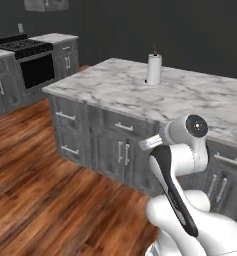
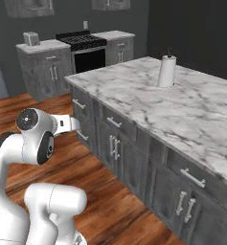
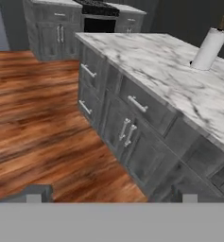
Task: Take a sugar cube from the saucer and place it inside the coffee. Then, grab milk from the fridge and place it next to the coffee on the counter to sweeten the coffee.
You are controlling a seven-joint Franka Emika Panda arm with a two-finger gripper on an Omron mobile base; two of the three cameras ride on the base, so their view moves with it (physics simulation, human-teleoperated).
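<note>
The counter is a white marble island top on grey wood-grain cabinets, ahead of me and to the right. My gripper is open, its two dark fingertips wide apart at the bottom of the hand view with nothing between them. It hangs over the wooden floor, short of the island's cabinet fronts. The arm is folded close above the base. The saucer, sugar cube, coffee, milk and fridge are out of view.
A white paper towel roll stands upright on the island. A black stove sits between grey cabinets at the far wall. Brown wooden floor lies open to the left of the island.
</note>
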